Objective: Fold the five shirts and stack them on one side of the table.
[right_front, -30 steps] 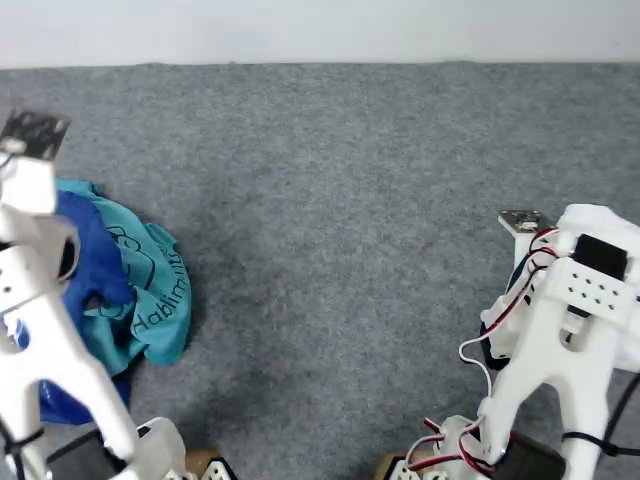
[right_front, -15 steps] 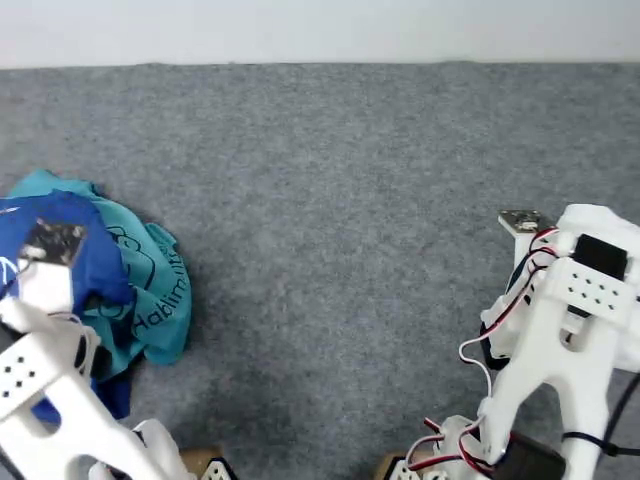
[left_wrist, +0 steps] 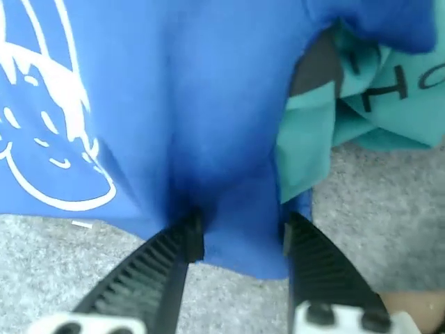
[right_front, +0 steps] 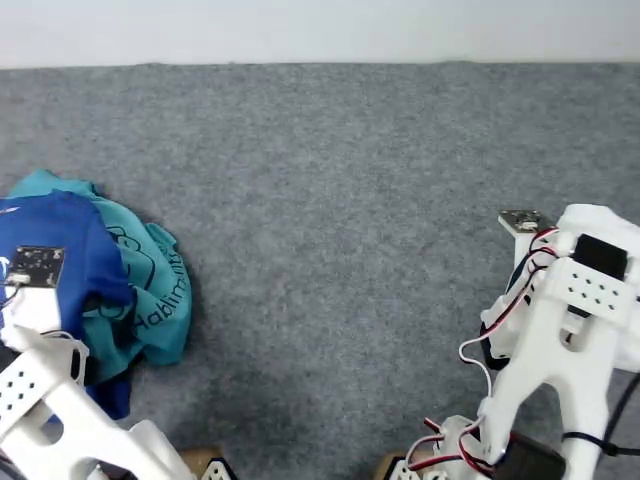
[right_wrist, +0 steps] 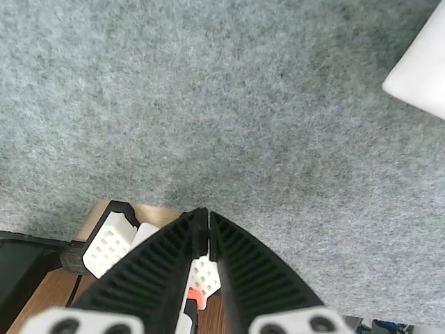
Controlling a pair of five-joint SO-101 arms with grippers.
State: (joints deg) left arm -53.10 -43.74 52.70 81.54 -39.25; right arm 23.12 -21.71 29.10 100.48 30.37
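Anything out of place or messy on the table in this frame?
Yes. The blue shirt lies crumpled over the teal shirt in an unfolded heap at one side of the table, rather than a neat stack. The left end effector sits open astride a puckered fold of the blue shirt.

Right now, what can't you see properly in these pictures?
- Shirt count, high view: the blue shirt lies over the teal shirt, and the left arm and the picture's edge hide the rest.
- White drawing on the blue shirt, left wrist view: cut off by the edge.
- Dark patch, left wrist view: too little shows.
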